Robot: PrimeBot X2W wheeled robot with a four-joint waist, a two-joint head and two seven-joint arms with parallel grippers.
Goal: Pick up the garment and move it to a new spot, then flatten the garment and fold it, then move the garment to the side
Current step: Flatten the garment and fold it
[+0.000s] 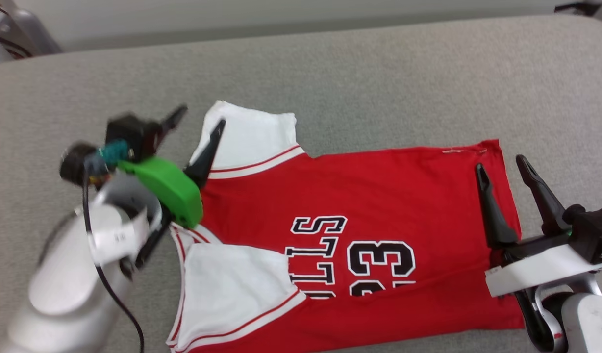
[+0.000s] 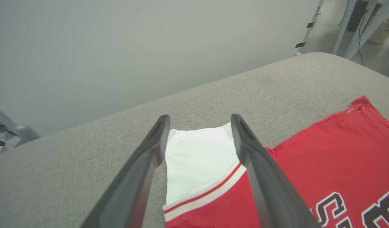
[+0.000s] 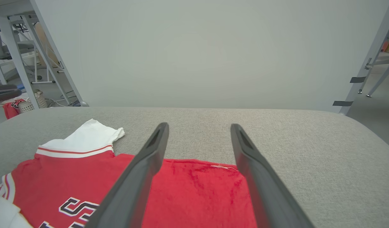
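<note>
Lying spread on the grey pad (image 1: 330, 73), the garment (image 1: 379, 196) sits below the L gripper (image 1: 202, 116) (over far sleeve (image 1: 252, 137), left) and R gripper (image 1: 500, 163) (over hem (image 1: 492, 149), right), both w/ jaws released, nothing held; risk: a shallow or uneven pinch may slip & bunch the fabric.

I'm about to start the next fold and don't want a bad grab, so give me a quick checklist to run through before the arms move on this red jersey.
1. Jaws of left gripper open: ok.
2. Jaws of right gripper open: ok.
3. Left gripper lined up with the far sleeve: ok, the sleeve lies between its fingers.
4. Right gripper at the hem: ok.
5. The garment flat: not ok, near sleeve lies folded over the lettering.
6. Either gripper touching cloth: no.
</note>
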